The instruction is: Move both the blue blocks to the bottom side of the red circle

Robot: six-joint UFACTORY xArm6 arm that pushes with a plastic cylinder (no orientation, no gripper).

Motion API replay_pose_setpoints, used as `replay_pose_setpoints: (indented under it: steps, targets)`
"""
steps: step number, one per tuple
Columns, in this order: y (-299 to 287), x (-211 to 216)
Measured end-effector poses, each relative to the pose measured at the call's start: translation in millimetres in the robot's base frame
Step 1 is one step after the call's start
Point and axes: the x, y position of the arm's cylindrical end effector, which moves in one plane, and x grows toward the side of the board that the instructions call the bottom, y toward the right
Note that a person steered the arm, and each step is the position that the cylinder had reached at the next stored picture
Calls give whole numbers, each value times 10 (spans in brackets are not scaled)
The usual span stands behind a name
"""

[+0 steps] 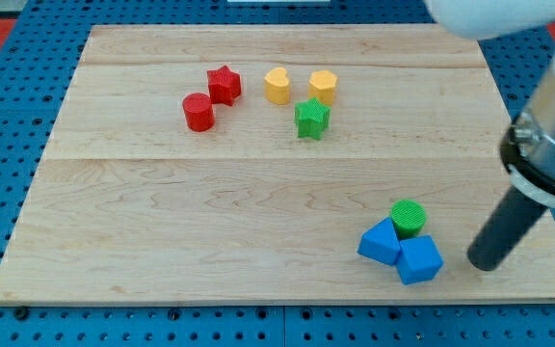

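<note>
Camera view: my tip (483, 265) sits just right of 2 blue blocks (400, 250), apparently touching each other.

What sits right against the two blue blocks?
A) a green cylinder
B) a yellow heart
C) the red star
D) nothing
A: the green cylinder touches both blue blocks at the view's bottom right, with my tip just to their right; the red and yellow blocks lie far off near the view's top.
</note>
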Motion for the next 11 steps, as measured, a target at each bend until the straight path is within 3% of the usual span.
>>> replay_pose_setpoints:
  steps: [1,5,8,9,10,11]
  targets:
    - [-357,155]
    - [-1979,-712]
    - [-3112,-892]
    - [-3239,-858]
    - [-3940,-880]
    - [-4171,-1136]
